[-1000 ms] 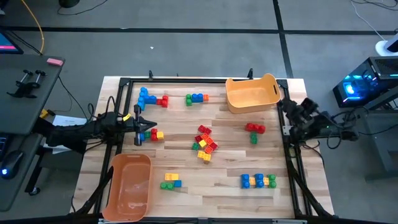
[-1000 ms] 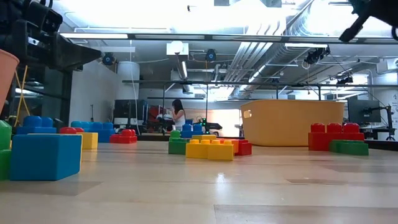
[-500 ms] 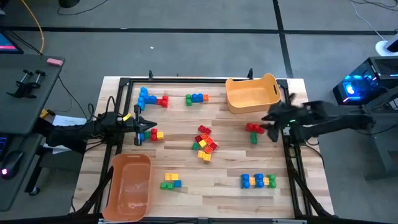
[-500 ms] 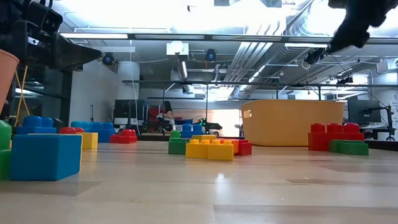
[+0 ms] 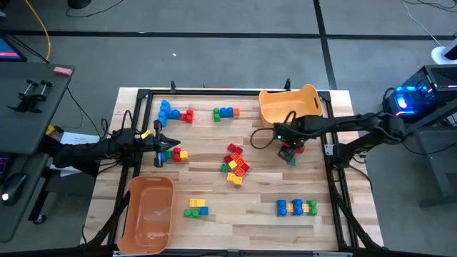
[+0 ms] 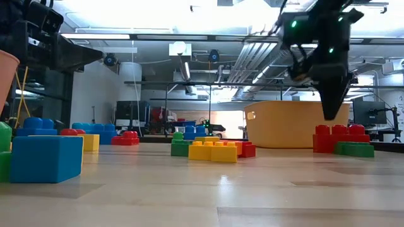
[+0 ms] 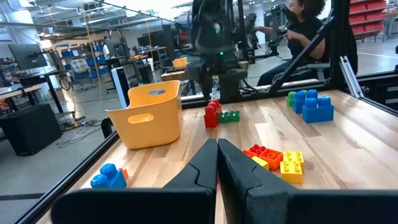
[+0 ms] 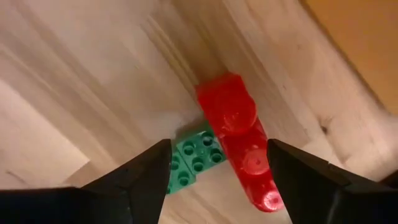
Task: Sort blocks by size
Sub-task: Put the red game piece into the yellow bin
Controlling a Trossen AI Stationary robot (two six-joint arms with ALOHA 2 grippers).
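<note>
The blocks lie in loose groups on the wooden table. A red block [image 5: 291, 148] with a small green block [image 5: 291, 159] beside it sits near the far right. My right gripper [image 5: 285, 137] hangs open just above them, fingers pointing down. In the right wrist view the red block [image 8: 239, 140] and the green block [image 8: 196, 158] show between the spread fingers of my right gripper [image 8: 217, 180]. In the low view my right gripper [image 6: 331, 110] ends a little above the red block [image 6: 341, 137]. My left gripper [image 5: 158, 143] is shut at the table's left edge, next to a blue, red and yellow group [image 5: 176, 153].
An orange bin [image 5: 289, 107] stands at the far right, right behind my right gripper. A second orange bin [image 5: 150, 214] sits at the near left. Other block groups: far left [image 5: 175, 113], far middle [image 5: 226, 112], centre [image 5: 234, 164], near middle [image 5: 196, 208], near right [image 5: 296, 207]. A person [image 7: 298, 37] sits beyond the table.
My right arm has swung in from the table's right edge toward the left and come down over the red and green blocks, with its fingers now pointing down. No block has moved.
</note>
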